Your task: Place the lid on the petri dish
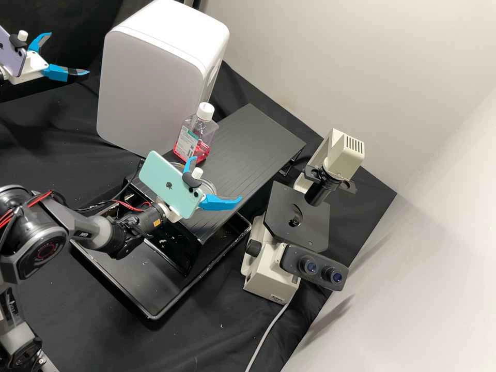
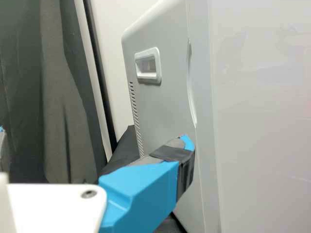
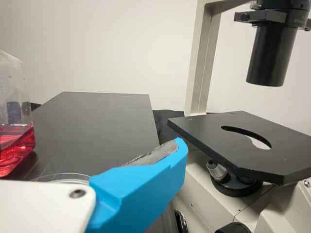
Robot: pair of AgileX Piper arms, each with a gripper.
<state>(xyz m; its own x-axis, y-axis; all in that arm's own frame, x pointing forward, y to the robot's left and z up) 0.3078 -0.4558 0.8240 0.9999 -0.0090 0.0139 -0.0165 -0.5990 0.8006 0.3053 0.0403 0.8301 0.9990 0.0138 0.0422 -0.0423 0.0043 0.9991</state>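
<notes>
Nearest the camera, the right gripper [image 1: 218,179] hangs low over the front of a flat black raised platform [image 1: 258,139]. That platform stands in a shallow black tray [image 1: 155,305]. Its two blue fingers are spread wide and nothing shows between them. That wide spread suits coming down around something round and broad.

The clear round petri dish [image 1: 209,182] lies on the platform directly under this gripper, partly hidden by the wrist. A separate lid cannot be made out, so it is unclear whether the dish is already covered. The gripper's place right above the dish suggests the work is at the covering step, either about to happen or just finished.

Just behind the dish stands a clear plastic flask of pink liquid with a white cap [image 1: 192,135], close enough to be knocked by a careless swing. To the side of the platform sits a cream and black microscope [image 1: 289,243].

Farther back is a large white rounded box [image 1: 155,67]. To the left of it, the left gripper [image 1: 68,54] is raised close to the box's door edge, open and empty.
</notes>
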